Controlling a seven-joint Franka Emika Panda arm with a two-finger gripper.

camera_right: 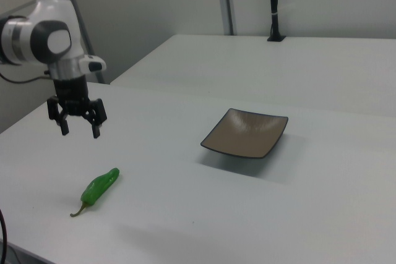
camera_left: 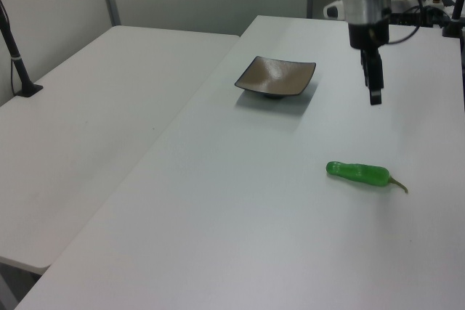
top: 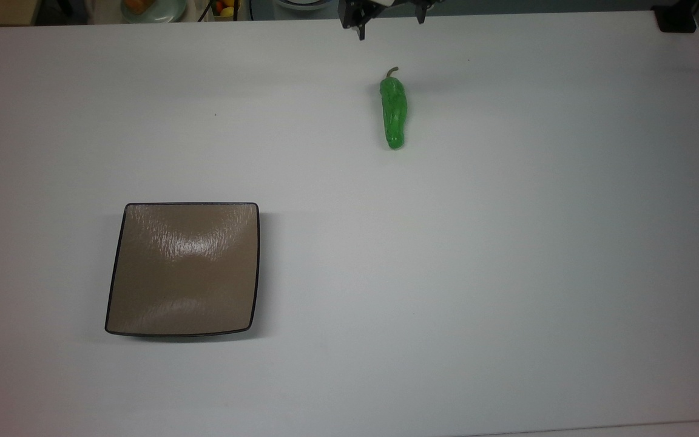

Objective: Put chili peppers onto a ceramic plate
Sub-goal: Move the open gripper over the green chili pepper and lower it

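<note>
Approach step: the gripper (camera_right: 78, 125), jaws spread and empty at the right view's left, must descend onto the chili pepper (camera_right: 99, 187) before carrying it to the ceramic plate (camera_right: 246, 133).

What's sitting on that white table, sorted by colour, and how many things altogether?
Green: 1, the chili pepper
Brown: 1, the square ceramic plate
Total: 2 things on the white table

chili pepper (top: 394, 110): glossy green, wrinkled, lying flat on white table, stem away from plate
ceramic plate (top: 183, 269): square brown, black rim, empty, well apart
</note>
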